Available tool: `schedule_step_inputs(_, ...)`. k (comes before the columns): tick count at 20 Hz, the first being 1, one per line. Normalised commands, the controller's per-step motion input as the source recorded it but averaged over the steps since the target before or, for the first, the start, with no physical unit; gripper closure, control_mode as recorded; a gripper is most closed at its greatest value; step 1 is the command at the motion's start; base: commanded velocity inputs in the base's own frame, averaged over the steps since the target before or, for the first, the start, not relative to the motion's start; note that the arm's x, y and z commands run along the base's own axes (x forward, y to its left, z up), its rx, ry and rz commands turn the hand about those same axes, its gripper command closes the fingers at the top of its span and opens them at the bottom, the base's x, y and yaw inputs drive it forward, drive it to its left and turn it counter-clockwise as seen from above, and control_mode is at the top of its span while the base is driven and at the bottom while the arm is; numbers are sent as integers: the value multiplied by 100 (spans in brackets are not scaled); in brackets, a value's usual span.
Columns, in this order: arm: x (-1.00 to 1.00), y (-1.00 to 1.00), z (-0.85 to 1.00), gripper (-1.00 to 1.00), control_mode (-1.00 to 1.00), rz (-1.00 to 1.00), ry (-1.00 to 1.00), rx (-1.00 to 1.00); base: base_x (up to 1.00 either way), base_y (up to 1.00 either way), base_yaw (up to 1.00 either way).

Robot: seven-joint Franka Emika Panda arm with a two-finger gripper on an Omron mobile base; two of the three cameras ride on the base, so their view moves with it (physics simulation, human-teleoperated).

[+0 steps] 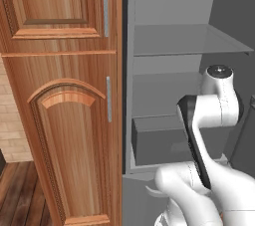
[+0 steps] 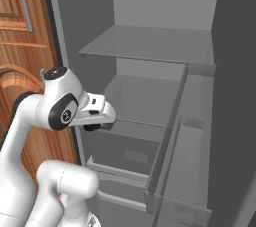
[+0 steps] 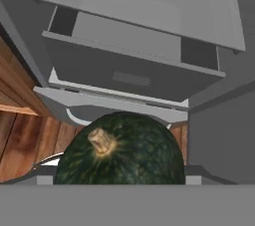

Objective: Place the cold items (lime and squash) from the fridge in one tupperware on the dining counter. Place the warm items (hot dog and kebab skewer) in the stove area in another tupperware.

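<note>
While the squash sits right at the camera in the hand view, stem up, it appears gripped in the claw, whose jaws stand wide about its dark green body, so I judge the first cold item is out of the fridge but not yet in a tupperware. Lime, hot dog and skewer remain. Beyond, the arm is folded, elbow high, before the open fridge and its bare shelves.

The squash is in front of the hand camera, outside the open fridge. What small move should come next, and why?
Probably draw the arm back from the fridge and turn toward the dining counter: the squash sits against the hand, seemingly held, already clear of the grey drawer.
</note>
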Motion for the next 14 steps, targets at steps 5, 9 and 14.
schedule_step_inputs(5,0,38,0,100,-100,-11,-4,-1,0,0,0)
schedule_step_inputs(9,0,29,0,100,-100,-9,-2,0,0,0,0)
schedule_step_inputs(14,0,12,0,100,100,-5,-1,0,0,11,-9)
